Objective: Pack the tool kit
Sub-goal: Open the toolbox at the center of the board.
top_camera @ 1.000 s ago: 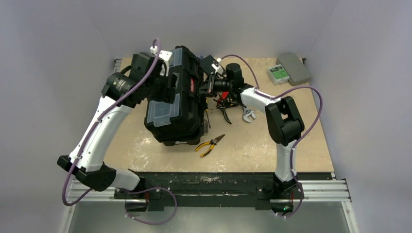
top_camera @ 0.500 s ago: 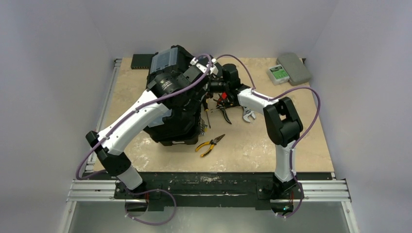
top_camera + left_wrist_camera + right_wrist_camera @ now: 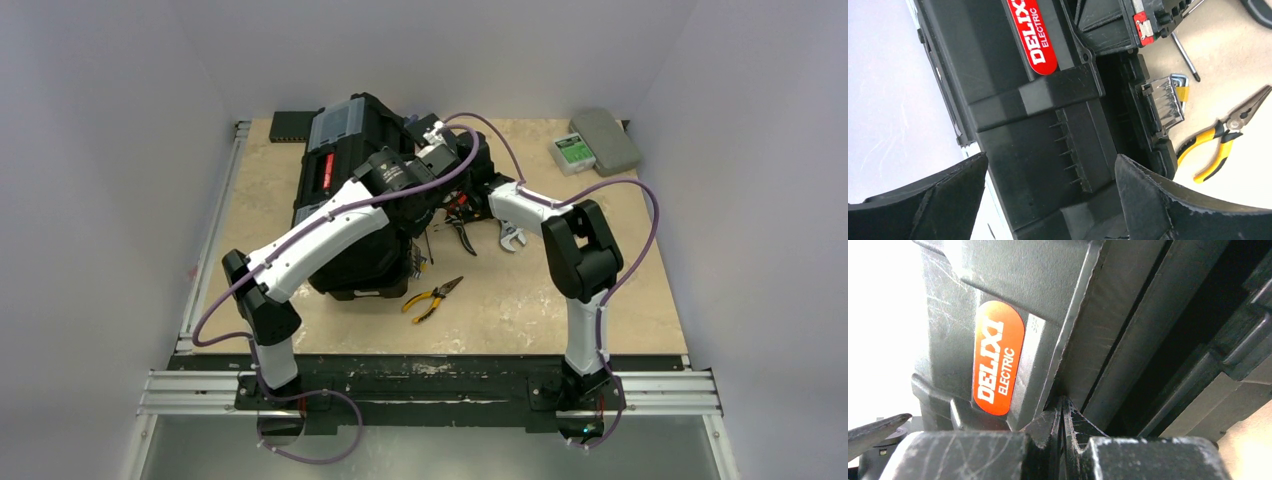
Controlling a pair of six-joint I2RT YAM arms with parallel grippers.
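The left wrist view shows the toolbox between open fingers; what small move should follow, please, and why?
Probably lower the open left gripper and close on the toolbox lid to hold it: the shut right gripper merely presses its edge, and the yellow pliers lie outside on the table.

Right of the toolbox point(image 3: 360, 262) is the tight spot. Both wrists crowd in there: the left gripper point(image 3: 1050, 160) hangs over the box with its fingers spread wide, and the right gripper point(image 3: 1063, 412) is pinched together against the lid seam. The left arm point(image 3: 310, 235) also lies slantwise across the top, so coming in from above is blocked. Just right of the toolbox, dark pliers point(image 3: 461, 228) and a wrench point(image 3: 512, 237) clutter the table point(image 3: 640, 290). In front there's bare board, apart from yellow pliers point(image 3: 432, 297) near its right corner. Left of it is a bare strip. Behind it a flat black box point(image 3: 295, 122) sits at the wall, and a grey case point(image 3: 600, 140) sits well off to the rear right.
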